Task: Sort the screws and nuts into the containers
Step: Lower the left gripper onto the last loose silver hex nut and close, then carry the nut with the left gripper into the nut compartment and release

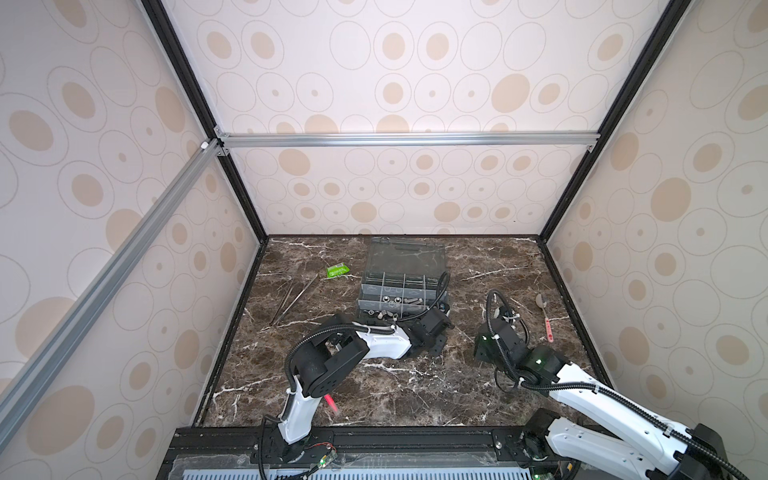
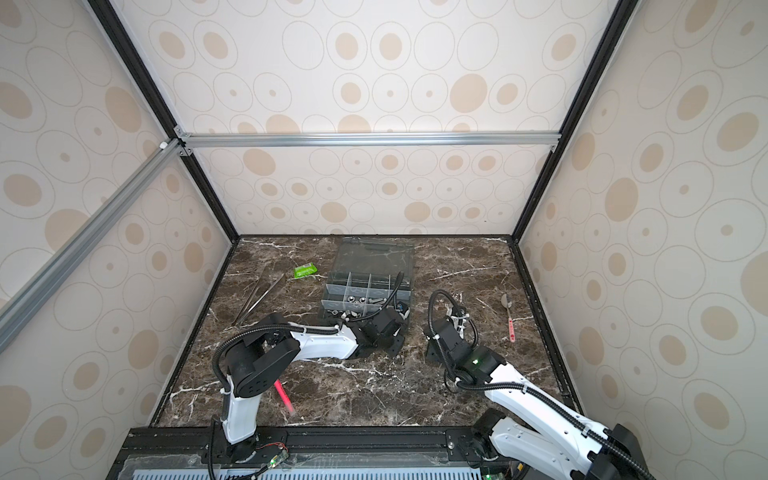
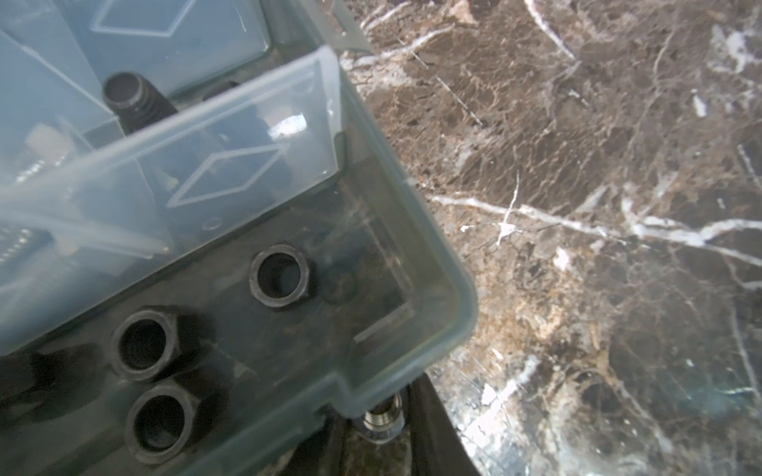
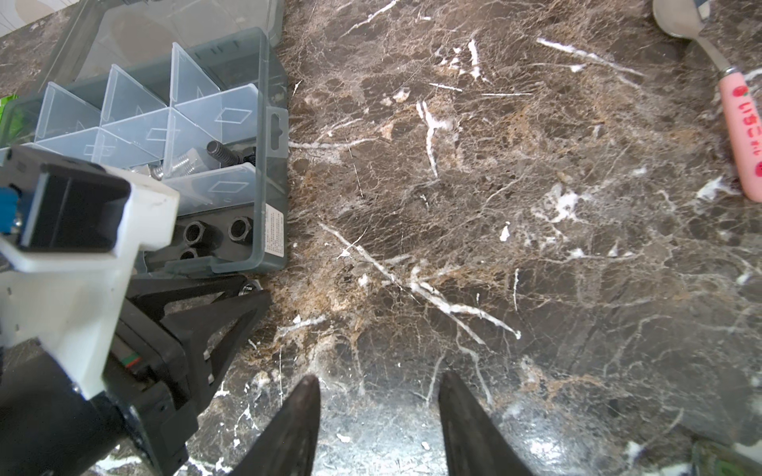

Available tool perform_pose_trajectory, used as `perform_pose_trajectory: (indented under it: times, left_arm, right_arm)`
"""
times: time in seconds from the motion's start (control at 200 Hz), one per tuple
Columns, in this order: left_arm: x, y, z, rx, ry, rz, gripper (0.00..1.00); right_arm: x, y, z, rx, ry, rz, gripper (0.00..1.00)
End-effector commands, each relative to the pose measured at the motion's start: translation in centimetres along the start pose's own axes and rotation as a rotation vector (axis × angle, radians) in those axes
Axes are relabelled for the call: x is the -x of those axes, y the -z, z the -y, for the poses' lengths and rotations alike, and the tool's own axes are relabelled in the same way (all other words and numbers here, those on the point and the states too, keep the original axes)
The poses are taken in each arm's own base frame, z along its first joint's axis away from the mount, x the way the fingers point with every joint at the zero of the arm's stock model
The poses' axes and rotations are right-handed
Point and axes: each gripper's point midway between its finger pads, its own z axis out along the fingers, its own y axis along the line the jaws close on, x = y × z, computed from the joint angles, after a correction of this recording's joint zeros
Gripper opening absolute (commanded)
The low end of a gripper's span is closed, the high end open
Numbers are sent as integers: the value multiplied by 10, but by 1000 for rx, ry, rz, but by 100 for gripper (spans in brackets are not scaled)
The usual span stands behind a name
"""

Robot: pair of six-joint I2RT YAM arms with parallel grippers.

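Note:
The dark grey organiser box (image 1: pixel 365 286) (image 2: pixel 330 286) stands open at mid-table, with translucent dividers forming the containers. Three black nuts (image 3: pixel 280 278) (image 4: pixel 240 228) lie in its near right corner compartment. A black screw (image 3: pixel 132 97) (image 4: pixel 222 151) and silver screws (image 4: pixel 183 162) lie in the compartment behind it. More silver nuts (image 1: pixel 380 313) fill the near row. My left gripper (image 3: pixel 381 428) (image 4: pixel 253 288) is just outside the box's near right corner, shut on a silver nut (image 3: pixel 381 418). My right gripper (image 4: pixel 379 395) (image 1: pixel 482 351) hangs open over bare marble to the right.
The box's clear lid (image 1: pixel 405 253) lies folded back behind it. Long tweezers (image 1: pixel 291 299) and a green packet (image 1: pixel 336 271) lie left of the box. A spoon with a pink handle (image 1: pixel 545 316) (image 4: pixel 738 123) lies at the right. A pink pen (image 1: pixel 331 403) lies near the left arm's base.

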Motion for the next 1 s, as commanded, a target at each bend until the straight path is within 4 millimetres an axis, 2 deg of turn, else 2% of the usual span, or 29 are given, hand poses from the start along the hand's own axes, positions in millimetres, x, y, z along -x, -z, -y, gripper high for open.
perform_pose_trajectory:
  times: [0.0, 0.145, 0.24, 0.565, 0.725, 0.995]
  left_arm:
    - [-30, -12, -10, 68, -46, -79, 23]
    - [-31, -9, -7, 49, -31, -71, 16]
    - [-24, -1, -3, 27, -26, -56, 15]
    - [1, 55, 6, -63, 13, 46, 14]
    - [10, 81, 0, -58, 28, 94, 13]
    - [33, 106, -19, -27, 62, 160, 10]
  right_arm:
    - [-4, -1, 11, -49, -8, -7, 50]
    - [-5, 0, 16, -70, -6, -11, 50]
    - [-5, 0, 17, -74, -5, -8, 50]
    - [-1, 2, 22, -90, -14, 22, 50]
    - [0, 3, 22, -87, -16, 27, 50]
    - [-1, 3, 22, -84, -16, 24, 50]
